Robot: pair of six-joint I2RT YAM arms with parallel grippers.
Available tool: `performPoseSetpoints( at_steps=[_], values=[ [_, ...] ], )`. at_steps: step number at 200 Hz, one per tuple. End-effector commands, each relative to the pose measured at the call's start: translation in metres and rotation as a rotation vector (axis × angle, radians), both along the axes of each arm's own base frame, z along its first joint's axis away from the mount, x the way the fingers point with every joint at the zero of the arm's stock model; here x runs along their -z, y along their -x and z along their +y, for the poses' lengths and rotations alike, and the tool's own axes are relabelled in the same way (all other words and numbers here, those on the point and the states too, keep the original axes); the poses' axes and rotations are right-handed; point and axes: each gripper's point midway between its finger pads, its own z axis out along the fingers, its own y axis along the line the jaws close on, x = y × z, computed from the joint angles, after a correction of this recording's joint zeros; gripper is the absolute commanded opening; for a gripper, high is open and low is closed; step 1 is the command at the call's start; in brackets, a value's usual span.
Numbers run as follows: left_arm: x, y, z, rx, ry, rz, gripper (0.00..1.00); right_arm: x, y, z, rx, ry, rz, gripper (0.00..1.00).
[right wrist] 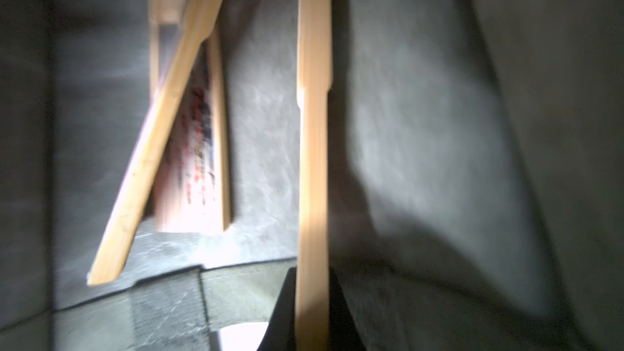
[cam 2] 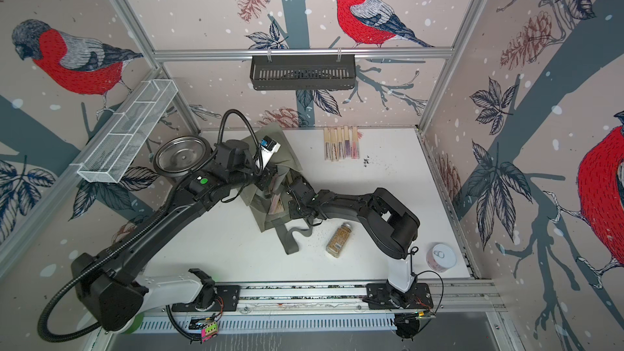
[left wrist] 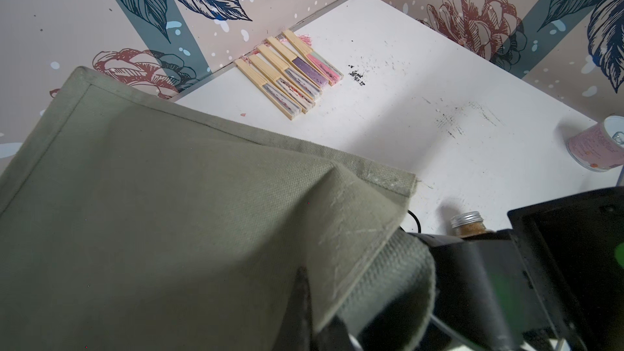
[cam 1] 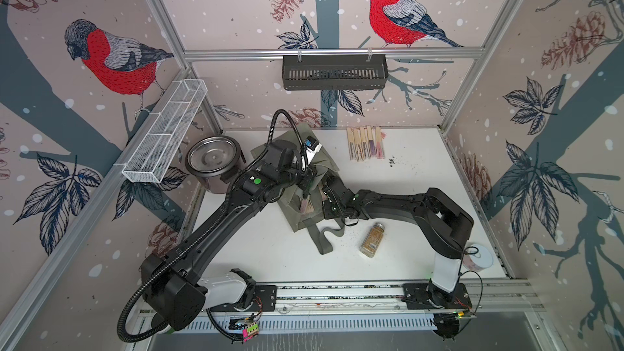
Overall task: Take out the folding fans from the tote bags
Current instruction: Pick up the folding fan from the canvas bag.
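Observation:
The olive-grey tote bag (cam 1: 297, 219) (cam 2: 266, 212) lies mid-table with its mouth held up. My left gripper (left wrist: 312, 302) (cam 1: 305, 186) is shut on the bag's upper fabric edge (left wrist: 354, 265). My right gripper (right wrist: 312, 302) (cam 1: 325, 193) reaches into the mouth and is shut on a folding fan (right wrist: 313, 136), gripping its pale bamboo stick. Two more fans (right wrist: 189, 150) lean inside the bag, and fan ends (cam 1: 306, 205) show at the opening in a top view. Several fans (cam 1: 366, 143) (cam 2: 341, 143) (left wrist: 290, 72) lie in a row at the back of the table.
A round steel pot (cam 1: 212, 160) stands left of the bag. A glass spice jar (cam 1: 371, 239) lies near the bag's straps (cam 1: 324, 238). A pink can (cam 1: 479, 258) sits at the front right. A white wire basket (cam 1: 165, 130) and a black basket (cam 1: 334, 72) hang on the walls.

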Motion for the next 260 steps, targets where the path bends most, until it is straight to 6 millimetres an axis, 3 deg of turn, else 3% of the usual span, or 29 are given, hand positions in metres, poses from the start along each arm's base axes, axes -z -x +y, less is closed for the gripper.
performPoseSetpoints(
  at_steps=[1,22,36,58,87,126,153,186,204,216,260],
  values=[
    [-0.012,-0.002,-0.003,0.011,0.023,-0.041,0.00,0.004,0.005,-0.004,-0.050,0.067,0.007,0.10],
    [-0.011,-0.002,-0.003,0.007,0.020,-0.041,0.00,0.002,0.016,0.008,-0.141,0.070,0.026,0.10],
    [-0.011,-0.002,-0.002,0.007,0.019,-0.040,0.00,0.001,0.017,0.004,-0.146,0.098,0.009,0.10],
    [-0.012,-0.002,-0.002,0.007,0.022,-0.043,0.00,-0.002,0.006,-0.020,-0.072,0.177,-0.057,0.10],
    [-0.014,-0.001,-0.004,0.014,0.027,-0.040,0.00,-0.016,-0.006,-0.034,-0.021,0.231,-0.156,0.10],
    [-0.012,-0.002,-0.002,0.008,0.023,-0.041,0.00,-0.041,-0.024,-0.038,0.022,0.333,-0.332,0.10],
    [-0.013,-0.002,-0.002,0.006,0.023,-0.044,0.00,-0.059,-0.026,-0.039,0.000,0.494,-0.497,0.09],
    [-0.015,-0.002,-0.001,0.003,0.027,-0.052,0.00,-0.051,-0.009,-0.030,-0.183,0.587,-0.573,0.10],
    [-0.015,-0.002,-0.002,0.005,0.027,-0.052,0.00,-0.055,-0.013,-0.049,-0.149,0.691,-0.631,0.09],
    [-0.015,-0.002,-0.002,0.004,0.026,-0.051,0.00,-0.058,-0.017,-0.056,-0.117,0.647,-0.604,0.09],
    [-0.016,-0.002,-0.001,-0.001,0.027,-0.056,0.00,-0.072,-0.008,-0.053,-0.111,0.365,-0.513,0.08]
  ],
)
